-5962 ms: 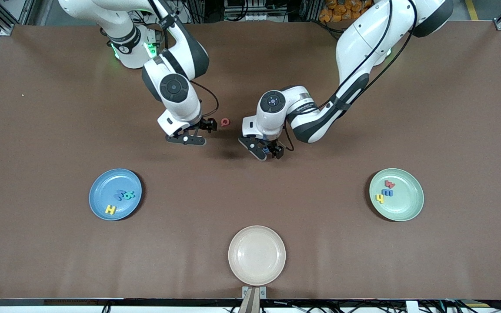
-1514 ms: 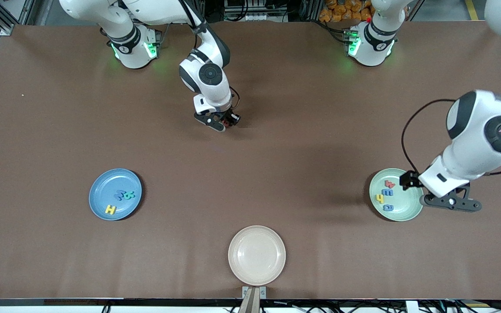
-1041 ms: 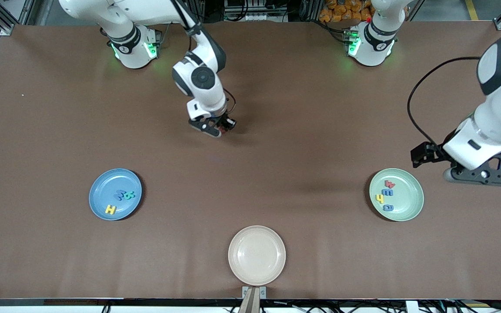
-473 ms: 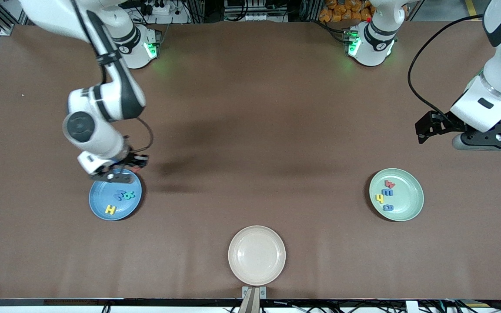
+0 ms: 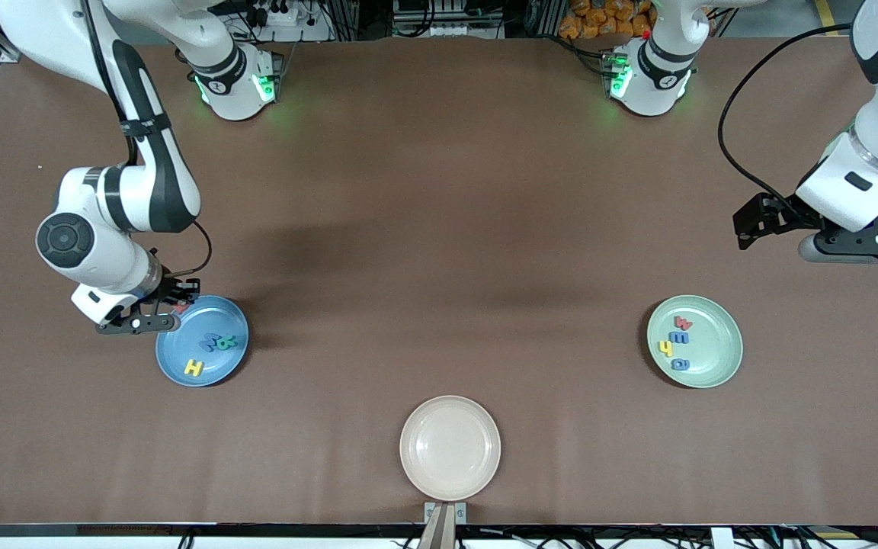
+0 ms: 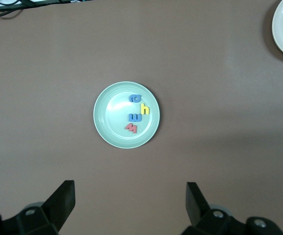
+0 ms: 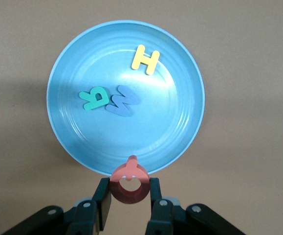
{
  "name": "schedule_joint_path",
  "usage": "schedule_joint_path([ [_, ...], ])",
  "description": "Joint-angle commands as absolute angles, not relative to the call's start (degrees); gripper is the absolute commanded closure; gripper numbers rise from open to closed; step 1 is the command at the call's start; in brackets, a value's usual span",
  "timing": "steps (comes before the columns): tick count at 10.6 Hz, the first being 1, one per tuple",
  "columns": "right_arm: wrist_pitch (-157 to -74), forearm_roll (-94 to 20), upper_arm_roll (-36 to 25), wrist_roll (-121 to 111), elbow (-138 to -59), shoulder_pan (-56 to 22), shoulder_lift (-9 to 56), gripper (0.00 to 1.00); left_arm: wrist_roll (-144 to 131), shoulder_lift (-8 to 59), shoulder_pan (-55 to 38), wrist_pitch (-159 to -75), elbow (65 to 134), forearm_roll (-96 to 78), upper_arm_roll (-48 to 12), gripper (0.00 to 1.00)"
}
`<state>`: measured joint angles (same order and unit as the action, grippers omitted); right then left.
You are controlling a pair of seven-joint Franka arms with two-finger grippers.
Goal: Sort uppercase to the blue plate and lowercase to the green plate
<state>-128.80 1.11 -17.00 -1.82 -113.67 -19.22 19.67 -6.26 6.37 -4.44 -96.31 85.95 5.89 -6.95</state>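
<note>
In the front view, the right hand (image 5: pixel 151 316) hangs over the rim of the blue plate (image 5: pixel 214 366) on the side farther from the camera, with a sliver of red showing between its fingers, while the yellow H (image 5: pixel 193 368) and two more capitals lie in the plate. The left hand (image 5: pixel 828 232) waits aloft above bare worktop (image 5: pixel 439 229), clear of the green plate (image 5: pixel 721 358), where four lowercase letters sit. The cream plate (image 5: pixel 450 488), nearest the camera, holds nothing. The left wrist view shows the left hand's fingers (image 6: pixel 63 198) spread wide and empty, the green plate well below. The right wrist view shows the right hand pinching the red Q (image 7: pixel 130 183), face up, just at the blue plate's edge. This looks like the last delivery: the next move likely calls for letting the Q go just inside the plate's rim.
</note>
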Motion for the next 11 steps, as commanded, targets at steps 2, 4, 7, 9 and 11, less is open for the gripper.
schedule_joint_path([
  [2,-128.5,1.67,-16.79,-2.64,-111.01,-18.02,21.18,0.0,-4.83,4.75,-5.01,-95.89,87.1,4.48,-6.15,0.0],
  [4,-128.32,1.58,-16.7,-2.72,-110.83,-17.49,21.09,0.0,-5.18,4.13,-4.48,-95.19,87.1,0.47,-5.98,0.0],
  [7,-127.44,1.23,-16.09,-5.96,-109.61,-15.57,17.6,0.0,-5.71,3.16,-4.13,-93.87,87.36,0.09,-5.98,0.0],
  [9,-118.8,0.79,-13.02,-6.5,-103.22,-13.46,15.48,0.0,-4.93,2.55,-4.13,-93.08,87.1,0.09,-5.89,0.0],
  [11,-111.64,0.88,-5.76,-6.07,-99.68,-7.86,10.67,0.0,-4.83,2.72,-4.22,-93.08,86.93,0.7,-5.71,0.0],
])
